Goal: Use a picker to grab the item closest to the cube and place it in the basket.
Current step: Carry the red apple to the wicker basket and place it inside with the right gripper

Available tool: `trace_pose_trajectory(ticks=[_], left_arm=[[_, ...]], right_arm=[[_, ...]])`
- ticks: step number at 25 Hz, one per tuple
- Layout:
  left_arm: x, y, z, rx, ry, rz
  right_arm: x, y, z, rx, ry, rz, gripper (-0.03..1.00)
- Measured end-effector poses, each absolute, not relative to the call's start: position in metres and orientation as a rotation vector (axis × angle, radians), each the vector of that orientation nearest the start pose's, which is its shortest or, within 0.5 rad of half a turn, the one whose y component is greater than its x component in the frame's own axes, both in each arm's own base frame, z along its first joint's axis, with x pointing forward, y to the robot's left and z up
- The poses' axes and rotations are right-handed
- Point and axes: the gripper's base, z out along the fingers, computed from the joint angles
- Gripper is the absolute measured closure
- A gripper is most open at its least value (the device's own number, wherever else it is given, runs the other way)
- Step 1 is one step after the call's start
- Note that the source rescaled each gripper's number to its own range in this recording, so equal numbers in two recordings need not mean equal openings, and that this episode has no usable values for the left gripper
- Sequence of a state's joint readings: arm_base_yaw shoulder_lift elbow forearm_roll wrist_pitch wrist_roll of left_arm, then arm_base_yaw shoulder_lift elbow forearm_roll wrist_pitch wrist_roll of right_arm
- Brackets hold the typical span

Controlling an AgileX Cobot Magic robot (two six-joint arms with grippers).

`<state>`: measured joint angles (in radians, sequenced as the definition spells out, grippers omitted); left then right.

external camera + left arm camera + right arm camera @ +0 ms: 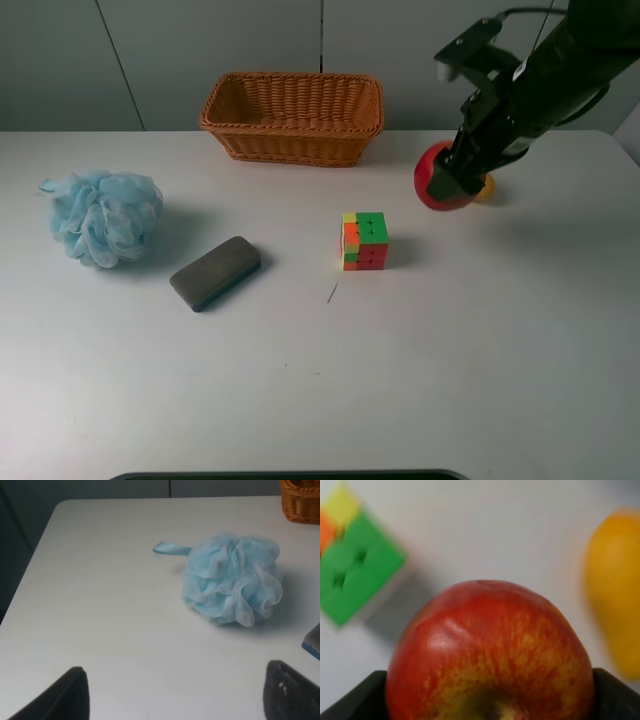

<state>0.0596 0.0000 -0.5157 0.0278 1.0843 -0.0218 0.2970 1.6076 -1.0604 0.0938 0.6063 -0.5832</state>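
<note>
A multicoloured cube (364,241) sits mid-table and also shows in the right wrist view (355,565). A red apple (436,180) is right of it. My right gripper (456,178) is closed around the apple (490,650), with a dark finger (355,697) on each side. The apple is off the table. The wicker basket (292,115) stands at the back centre. My left gripper (175,695) is open and empty over the table's left side, near the blue bath pouf (232,577).
A yellow-orange fruit (487,188) lies just behind the apple, also in the right wrist view (615,590). A grey eraser block (215,272) and the bath pouf (103,217) lie left of the cube. The basket's corner (300,500) shows in the left wrist view.
</note>
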Motion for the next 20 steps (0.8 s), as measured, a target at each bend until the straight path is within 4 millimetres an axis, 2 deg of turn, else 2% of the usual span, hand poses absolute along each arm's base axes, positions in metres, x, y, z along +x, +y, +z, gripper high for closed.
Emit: trace_pose_trajectory(ticks=[4,8,12,15,20], left_arm=[[-0.008,0.002,0.280,-0.085,2.051,0.057],[-0.008,0.002,0.280,-0.085,2.051,0.057],[-0.008,0.002,0.280,-0.085,2.051,0.057],[-0.008,0.002,0.280,-0.085,2.051,0.057],[-0.008,0.002,0.280,-0.085,2.051,0.057]], right_arm=[[0.332,0.108,0.282,-0.922,2.201,-0.007,0.90],[0.360,0.120,0.301,-0.784,2.102,0.073,0.90],[0.397,0.134,0.292,-0.665,2.067,0.151,0.90],[0.426,0.149,0.275,-0.644,2.076,0.190,0.90],[0.465,0.187,0.239,-0.668,2.081,0.249,0.90]])
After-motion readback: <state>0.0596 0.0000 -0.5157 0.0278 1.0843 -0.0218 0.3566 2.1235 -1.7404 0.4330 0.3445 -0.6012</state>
